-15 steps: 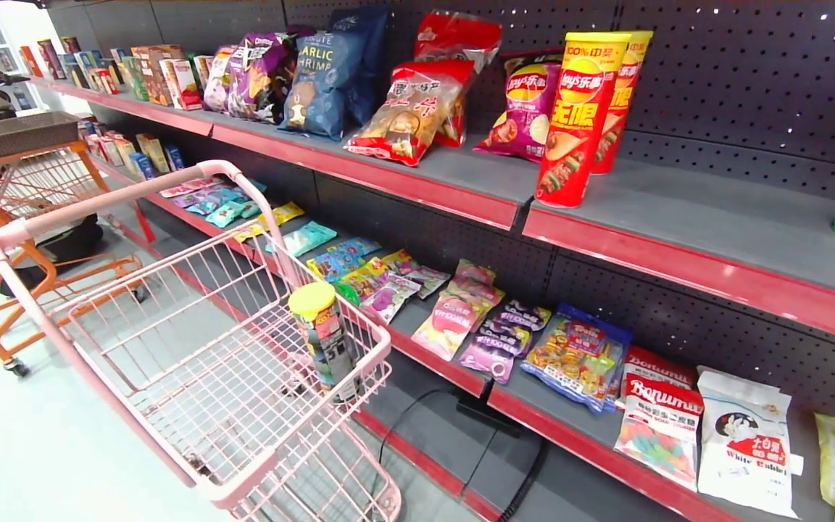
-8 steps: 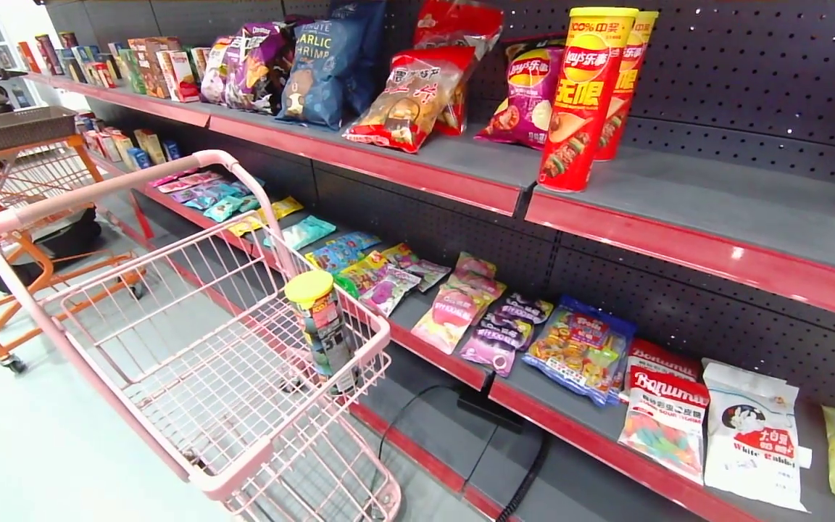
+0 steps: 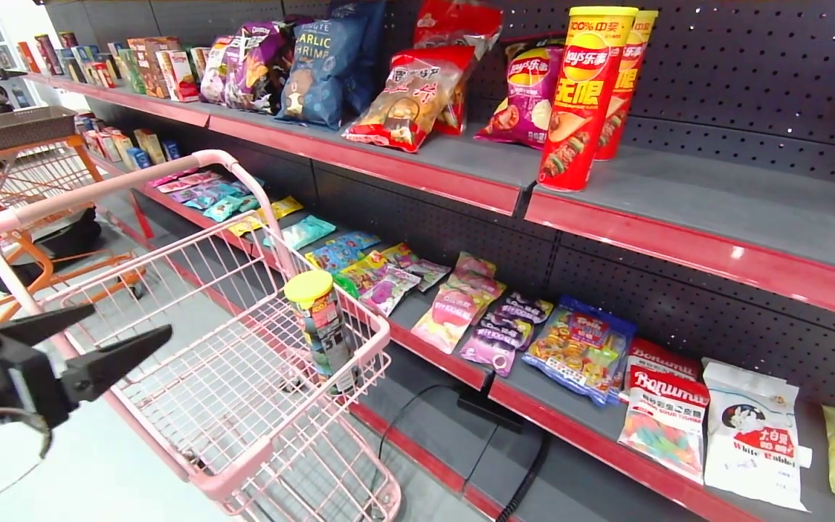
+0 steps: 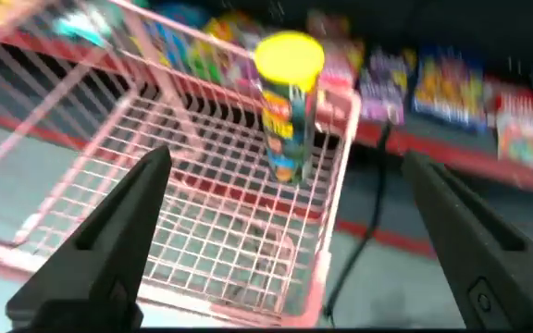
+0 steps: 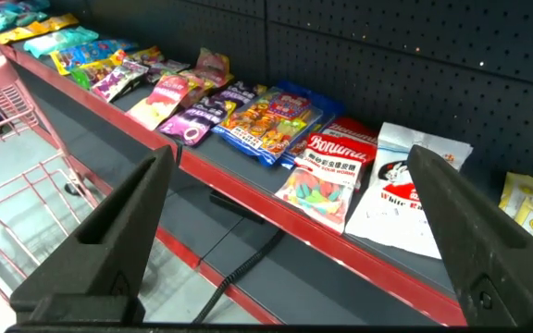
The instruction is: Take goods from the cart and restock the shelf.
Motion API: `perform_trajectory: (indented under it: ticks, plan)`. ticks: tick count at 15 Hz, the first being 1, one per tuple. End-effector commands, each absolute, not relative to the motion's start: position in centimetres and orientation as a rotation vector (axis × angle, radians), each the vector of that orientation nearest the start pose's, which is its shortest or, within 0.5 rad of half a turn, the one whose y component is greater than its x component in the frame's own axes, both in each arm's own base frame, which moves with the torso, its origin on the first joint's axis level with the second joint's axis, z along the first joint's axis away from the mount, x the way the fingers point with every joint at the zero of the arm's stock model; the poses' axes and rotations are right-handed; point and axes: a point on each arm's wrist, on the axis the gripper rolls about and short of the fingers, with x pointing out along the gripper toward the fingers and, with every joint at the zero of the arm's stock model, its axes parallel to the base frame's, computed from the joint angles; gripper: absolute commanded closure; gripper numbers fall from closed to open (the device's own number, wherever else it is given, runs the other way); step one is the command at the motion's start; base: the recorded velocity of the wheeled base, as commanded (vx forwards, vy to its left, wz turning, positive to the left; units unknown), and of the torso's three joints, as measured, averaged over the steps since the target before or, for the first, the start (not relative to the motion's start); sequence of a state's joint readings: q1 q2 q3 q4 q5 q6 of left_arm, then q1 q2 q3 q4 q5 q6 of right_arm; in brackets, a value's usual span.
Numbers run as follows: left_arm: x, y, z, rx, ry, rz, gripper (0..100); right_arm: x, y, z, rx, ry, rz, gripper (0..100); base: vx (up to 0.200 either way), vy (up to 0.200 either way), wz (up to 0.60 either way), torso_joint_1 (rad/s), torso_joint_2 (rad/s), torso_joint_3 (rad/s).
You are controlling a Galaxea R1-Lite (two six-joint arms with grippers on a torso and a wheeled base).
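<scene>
A pink wire cart [image 3: 193, 348] stands before the shelf. One tall can with a yellow lid [image 3: 322, 333] stands upright in the cart's corner nearest the shelf. My left gripper [image 3: 131, 321] hangs open over the cart's handle side, well short of the can. In the left wrist view the can [image 4: 287, 120] stands ahead between the open fingers [image 4: 109, 240]. My right gripper [image 5: 290, 153] is open and holds nothing, facing the lower shelf's candy bags [image 5: 266, 116]. Two red chip cans [image 3: 586, 101] stand on the upper shelf [image 3: 715, 210].
Snack bags [image 3: 403, 101] and boxes line the upper shelf to the left of the red cans; bare shelf lies to their right. Flat candy packs [image 3: 577, 351] cover the lower shelf. An orange cart [image 3: 19, 188] stands further left. A black cable [image 3: 526, 471] lies on the floor.
My left gripper has come into the head view from the lower left, open. The camera tilted slightly a second ago. The can and cart have stayed put.
</scene>
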State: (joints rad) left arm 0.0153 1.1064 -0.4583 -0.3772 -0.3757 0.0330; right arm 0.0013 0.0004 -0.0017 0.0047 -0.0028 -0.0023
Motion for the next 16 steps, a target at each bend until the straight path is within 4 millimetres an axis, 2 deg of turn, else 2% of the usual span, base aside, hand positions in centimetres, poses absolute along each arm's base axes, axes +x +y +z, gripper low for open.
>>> perform_trajectory:
  ticks: [1, 3, 4, 7, 13, 16]
  plan:
    - [21.1, 0.8, 14.1, -0.005, 0.479, -0.476, 0, -2.3, 0.0, 7.5, -0.003, 0.003, -0.002, 0, 0.0, 0.0, 0.0, 0.0, 0.0, 0.0]
    - [23.4, 1.8, 12.5, 0.021, 0.471, -0.541, 0, -2.3, 0.0, 7.5, -0.003, 0.005, 0.0, 0, 0.0, 0.0, 0.0, 0.0, 0.0, 0.0]
    - [23.9, 1.9, 12.3, 0.03, 0.464, -0.546, 0, -2.3, 0.0, 7.5, -0.003, 0.003, -0.002, 0, 0.0, 0.0, 0.0, 0.0, 0.0, 0.0]
    - [27.4, 2.4, 11.3, 0.068, 0.39, -0.59, 0, -2.3, 0.0, 7.5, -0.003, 0.003, -0.002, 0, 0.0, 0.0, 0.0, 0.0, 0.0, 0.0]
    - [32.2, 0.3, 9.6, 0.112, 0.285, -0.701, 0, -2.3, 0.0, 7.5, -0.005, 0.005, 0.0, 0, 0.0, 0.0, 0.0, 0.0, 0.0, 0.0]
    - [32.8, -1.0, 9.0, 0.114, 0.291, -0.741, 0, -2.3, 0.0, 7.5, -0.006, 0.005, -0.002, 0, 0.0, 0.0, 0.0, 0.0, 0.0, 0.0]
